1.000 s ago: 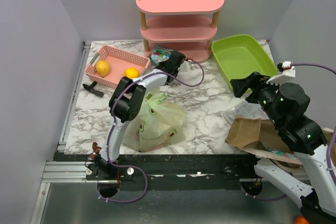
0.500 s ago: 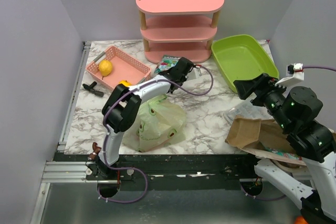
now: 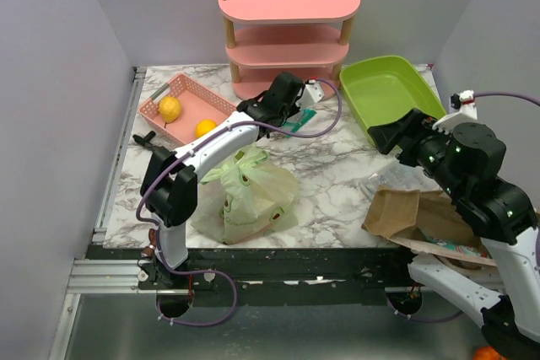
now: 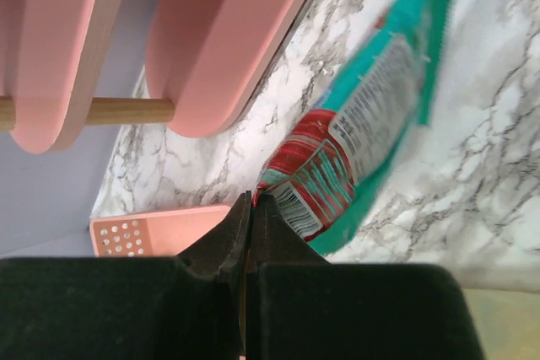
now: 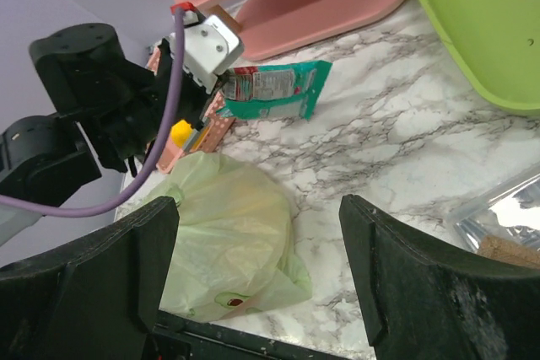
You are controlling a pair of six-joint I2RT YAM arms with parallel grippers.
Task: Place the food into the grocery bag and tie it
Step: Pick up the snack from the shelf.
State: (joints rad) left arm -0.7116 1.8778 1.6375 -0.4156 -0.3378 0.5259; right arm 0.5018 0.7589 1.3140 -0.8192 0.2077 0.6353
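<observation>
The left gripper is pinched tight on what looks like a corner of the glossy, crinkly teal-and-red snack packet, just in front of the pink shelf, likely to carry it to the grocery bag. That thin, soft, pale-green bag slumps well apart, by the arms. The right gripper hangs spread wide and empty, probably ready to steady the bag.

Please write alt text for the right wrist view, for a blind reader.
A pale-green grocery bag lies slumped on a marble table, framed by the open right claw. Beyond it, the left claw holds one end of a teal-and-red snack packet near a pink shelf; a lime-green tray is at upper right.
</observation>
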